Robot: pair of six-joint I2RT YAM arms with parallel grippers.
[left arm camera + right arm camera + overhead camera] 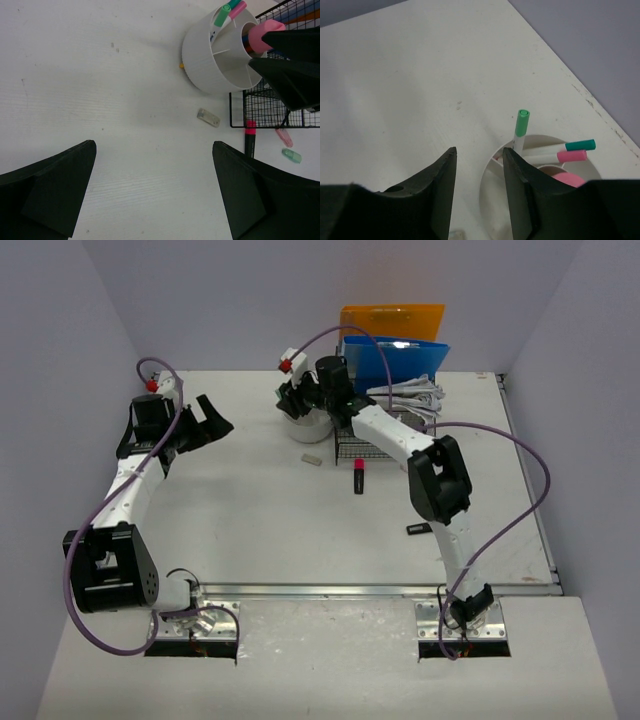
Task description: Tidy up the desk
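Sorting pens: right fingers (pixel 442 190) apart, empty, above the pen cup (pixel 305 427); left fingers (pixel 55 185) apart too. Next, probably grasping the marker (pixel 358 477) near it.

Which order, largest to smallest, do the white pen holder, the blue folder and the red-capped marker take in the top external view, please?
1. blue folder
2. white pen holder, partly covered, so somewhat unsure
3. red-capped marker
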